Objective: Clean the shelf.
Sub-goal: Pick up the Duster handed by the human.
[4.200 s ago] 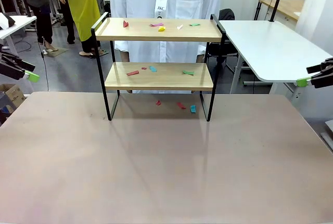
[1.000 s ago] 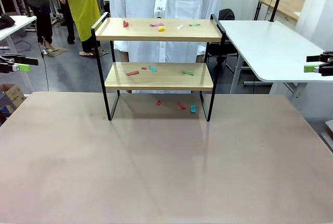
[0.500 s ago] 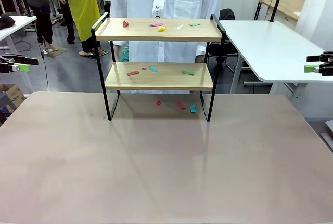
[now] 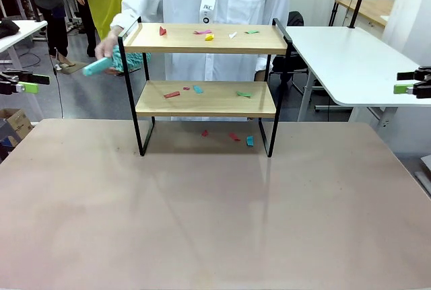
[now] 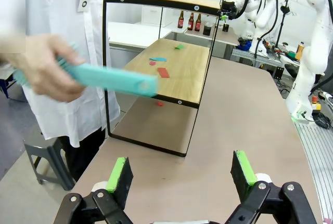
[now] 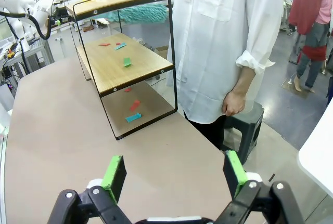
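The shelf (image 4: 205,107) stands at the table's far side, with coloured scraps on its top board (image 4: 209,37), on its lower board (image 4: 198,89) and on the table under it (image 4: 250,140). A person in a white coat stands behind it, one hand (image 4: 106,41) holding a teal brush (image 4: 108,63) just left of the top board. In the left wrist view the brush (image 5: 112,78) is in front of the shelf (image 5: 177,70). My left gripper (image 4: 25,82) (image 5: 181,172) hangs open off the table's left side. My right gripper (image 4: 409,82) (image 6: 174,172) is open off the right side, far from the shelf (image 6: 125,63).
A white side table (image 4: 350,61) stands to the right, behind my right gripper. Other people stand at the back left. The brown table (image 4: 215,223) spreads bare between me and the shelf.
The person's hand has come in at the shelf's left end with a teal brush. Both grippers have stayed put over the last second; earlier they turned level.
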`<state>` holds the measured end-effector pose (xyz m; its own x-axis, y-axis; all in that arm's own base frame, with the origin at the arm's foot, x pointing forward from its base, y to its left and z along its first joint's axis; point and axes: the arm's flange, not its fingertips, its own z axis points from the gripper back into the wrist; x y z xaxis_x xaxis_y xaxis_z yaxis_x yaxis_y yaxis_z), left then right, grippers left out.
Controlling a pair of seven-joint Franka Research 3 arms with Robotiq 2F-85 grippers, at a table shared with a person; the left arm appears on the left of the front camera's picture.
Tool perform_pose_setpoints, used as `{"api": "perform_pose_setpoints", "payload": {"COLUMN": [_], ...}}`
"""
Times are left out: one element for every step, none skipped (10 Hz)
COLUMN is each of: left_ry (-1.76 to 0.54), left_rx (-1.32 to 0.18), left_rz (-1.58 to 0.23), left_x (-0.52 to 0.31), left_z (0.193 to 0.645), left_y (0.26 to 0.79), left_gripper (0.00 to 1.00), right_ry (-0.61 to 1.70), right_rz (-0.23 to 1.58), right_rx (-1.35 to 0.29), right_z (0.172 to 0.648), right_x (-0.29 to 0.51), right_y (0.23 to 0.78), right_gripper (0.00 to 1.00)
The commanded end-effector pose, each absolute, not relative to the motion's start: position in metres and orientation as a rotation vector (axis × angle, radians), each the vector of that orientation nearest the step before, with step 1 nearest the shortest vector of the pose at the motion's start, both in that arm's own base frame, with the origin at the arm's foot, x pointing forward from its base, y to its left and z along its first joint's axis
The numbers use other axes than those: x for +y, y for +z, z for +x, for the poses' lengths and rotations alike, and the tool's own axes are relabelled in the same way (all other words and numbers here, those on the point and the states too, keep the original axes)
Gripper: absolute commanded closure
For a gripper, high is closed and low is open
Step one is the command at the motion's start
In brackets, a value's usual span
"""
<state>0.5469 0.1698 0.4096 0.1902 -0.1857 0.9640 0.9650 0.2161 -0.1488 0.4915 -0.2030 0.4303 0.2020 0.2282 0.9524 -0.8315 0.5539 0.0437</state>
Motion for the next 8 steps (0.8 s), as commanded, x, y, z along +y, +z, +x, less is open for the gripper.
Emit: {"api": "perform_pose_setpoints", "payload": {"left_ry": [-1.031, -1.031, -1.031, -1.031, -1.031, -1.031, -1.031, -1.031], "left_rx": [-1.027, -1.027, -1.027, -1.027, -1.027, -1.027, -1.027, -1.027], "left_rz": [-0.989, -0.989, -0.989, -0.989, -0.989, -0.989, -0.989, -0.989], "left_x": [0.1695, 0.1695, 0.1695, 0.1695, 0.1695, 0.1695, 0.1695, 0.1695], "left_z": [0.5463, 0.5463, 0.5463, 0.5463, 0.5463, 0.5463, 0.5463, 0.5463], "left_y": [0.4135, 0.4135, 0.4135, 0.4135, 0.4135, 0.4135, 0.4135, 0.4135], "left_gripper": [0.0, 0.0, 0.0, 0.0, 0.0, 0.0, 0.0, 0.0], "right_ry": [0.819, 0.819, 0.819, 0.819, 0.819, 0.819, 0.819, 0.819], "right_rz": [0.649, 0.649, 0.649, 0.649, 0.649, 0.649, 0.649, 0.649], "right_rx": [-1.135, -1.135, -1.135, -1.135, -1.135, -1.135, -1.135, -1.135], "right_z": [0.4921, 0.4921, 0.4921, 0.4921, 0.4921, 0.4921, 0.4921, 0.4921], "right_x": [-0.2019, -0.2019, -0.2019, -0.2019, -0.2019, -0.2019, -0.2019, -0.2019], "right_y": [0.4313, 0.4313, 0.4313, 0.4313, 0.4313, 0.4313, 0.4313, 0.4313], "right_gripper": [0.0, 0.0, 0.0, 0.0, 0.0, 0.0, 0.0, 0.0]}}
